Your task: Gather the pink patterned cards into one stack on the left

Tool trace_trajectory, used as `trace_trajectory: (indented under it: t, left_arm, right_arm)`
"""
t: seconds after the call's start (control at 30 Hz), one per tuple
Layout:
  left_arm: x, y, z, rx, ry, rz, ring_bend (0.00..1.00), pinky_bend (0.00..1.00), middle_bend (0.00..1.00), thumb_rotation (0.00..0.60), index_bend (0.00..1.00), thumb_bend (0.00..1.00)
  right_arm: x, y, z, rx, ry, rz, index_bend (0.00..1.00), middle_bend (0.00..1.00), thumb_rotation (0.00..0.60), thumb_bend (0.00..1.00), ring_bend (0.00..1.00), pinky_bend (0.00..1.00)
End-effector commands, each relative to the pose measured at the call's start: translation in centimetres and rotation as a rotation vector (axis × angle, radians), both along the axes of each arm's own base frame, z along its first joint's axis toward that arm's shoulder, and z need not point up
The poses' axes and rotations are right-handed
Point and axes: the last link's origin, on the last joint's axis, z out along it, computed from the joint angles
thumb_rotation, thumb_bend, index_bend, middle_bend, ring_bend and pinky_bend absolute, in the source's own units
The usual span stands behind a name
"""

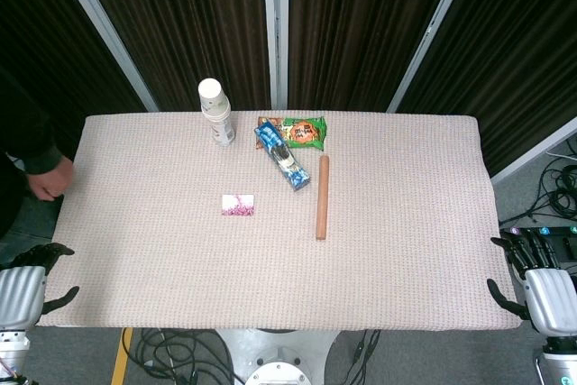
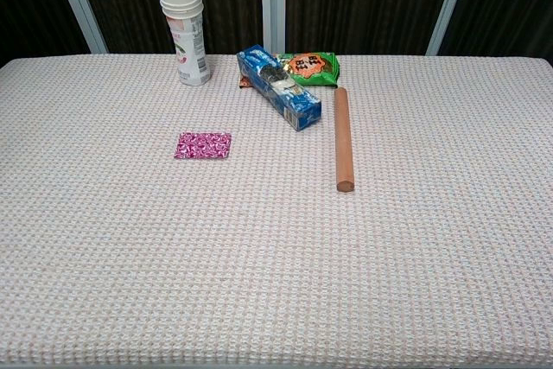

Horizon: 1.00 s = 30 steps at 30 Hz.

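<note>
Both hands sit off the table's near corners, far from the pink patterned cards [image 1: 238, 205]: the left hand [image 1: 36, 281] and the right hand [image 1: 532, 277] hold nothing, fingers spread. The cards lie flat in one small pile, seemingly already gathered, left of the wooden rod [image 1: 322, 197]. Flat cards on the textured cloth [image 1: 406, 259] may resist pinching, and a sliding fingertip could fan the pile. Beyond the cards stands a stack of paper cups [image 1: 215, 111]; contents cannot be seen
</note>
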Motion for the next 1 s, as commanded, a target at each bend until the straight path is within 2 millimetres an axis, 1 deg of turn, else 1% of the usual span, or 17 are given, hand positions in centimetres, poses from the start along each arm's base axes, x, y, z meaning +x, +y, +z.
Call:
trace_trajectory:
  t: [0.03, 0.17, 0.23, 0.3, 0.37, 0.47, 0.73, 0.83, 0.87, 0.9, 0.93, 1.0]
  left_arm:
    - [-0.1, 0.1, -0.1, 0.000, -0.001, 0.002, 0.29, 0.33, 0.41, 0.600, 0.40, 0.21]
    - [-0.2, 0.2, -0.1, 0.025, 0.014, 0.008, 0.29, 0.33, 0.41, 0.600, 0.40, 0.20]
    - [-0.3, 0.2, -0.1, 0.042, 0.040, 0.003, 0.28, 0.31, 0.39, 0.600, 0.38, 0.21]
    - [-0.4, 0.1, -0.1, 0.030, 0.080, -0.006, 0.20, 0.24, 0.31, 0.600, 0.32, 0.21]
    - [-0.4, 0.2, 0.0, 0.025, 0.131, -0.032, 0.15, 0.19, 0.23, 0.600, 0.29, 0.21]
    - [-0.2, 0.2, 0.1, 0.002, 0.152, -0.048, 0.12, 0.14, 0.17, 0.600, 0.29, 0.21]
    - [0.1, 0.5, 0.1, -0.020, 0.136, -0.039, 0.12, 0.14, 0.17, 0.600, 0.28, 0.21]
    - [0.4, 0.9, -0.1, -0.013, 0.124, -0.068, 0.12, 0.14, 0.13, 0.600, 0.20, 0.21]
    - [0.5, 1.1, -0.2, -0.022, 0.123, -0.076, 0.12, 0.14, 0.11, 0.600, 0.18, 0.21]
    - [0.7, 1.3, -0.3, -0.031, 0.125, -0.082, 0.12, 0.14, 0.11, 0.600, 0.18, 0.21]
    - [0.9, 1.7, -0.4, -0.038, 0.127, -0.090, 0.12, 0.14, 0.11, 0.600, 0.18, 0.21]
    - [1.4, 2.9, -0.7, -0.064, 0.128, -0.115, 0.12, 0.15, 0.11, 0.600, 0.18, 0.21]
  right_arm:
    - [0.1, -0.2, -0.1, 0.004, 0.003, 0.000, 0.19, 0.14, 0.578, 0.24, 0.04, 0.03]
    - [0.3, -0.4, -0.3, 0.009, 0.008, -0.001, 0.19, 0.14, 0.578, 0.24, 0.04, 0.03]
    - [0.3, -0.4, -0.3, 0.011, 0.008, -0.002, 0.19, 0.14, 0.581, 0.24, 0.04, 0.03]
    - [0.3, -0.4, -0.3, 0.010, 0.008, -0.001, 0.19, 0.14, 0.579, 0.24, 0.04, 0.03]
    - [0.3, -0.4, -0.3, 0.010, 0.007, 0.000, 0.19, 0.14, 0.581, 0.24, 0.04, 0.03]
    - [0.3, -0.3, -0.3, 0.011, 0.005, 0.002, 0.19, 0.14, 0.577, 0.24, 0.04, 0.03]
    - [0.1, 0.0, -0.1, 0.003, 0.001, 0.002, 0.19, 0.14, 0.579, 0.24, 0.04, 0.03]
    - [0.1, 0.0, 0.0, 0.002, 0.002, 0.001, 0.19, 0.14, 0.579, 0.24, 0.04, 0.03]
    - [0.0, 0.0, 0.0, 0.001, 0.003, -0.001, 0.19, 0.14, 0.581, 0.24, 0.04, 0.03]
    - [0.0, 0.0, 0.0, 0.002, 0.004, -0.002, 0.19, 0.14, 0.569, 0.24, 0.04, 0.03]
    - [0.0, -0.1, -0.1, 0.003, 0.004, -0.001, 0.19, 0.14, 0.571, 0.24, 0.04, 0.03]
    - [0.1, -0.2, -0.1, 0.007, 0.005, 0.003, 0.19, 0.14, 0.573, 0.24, 0.04, 0.03]
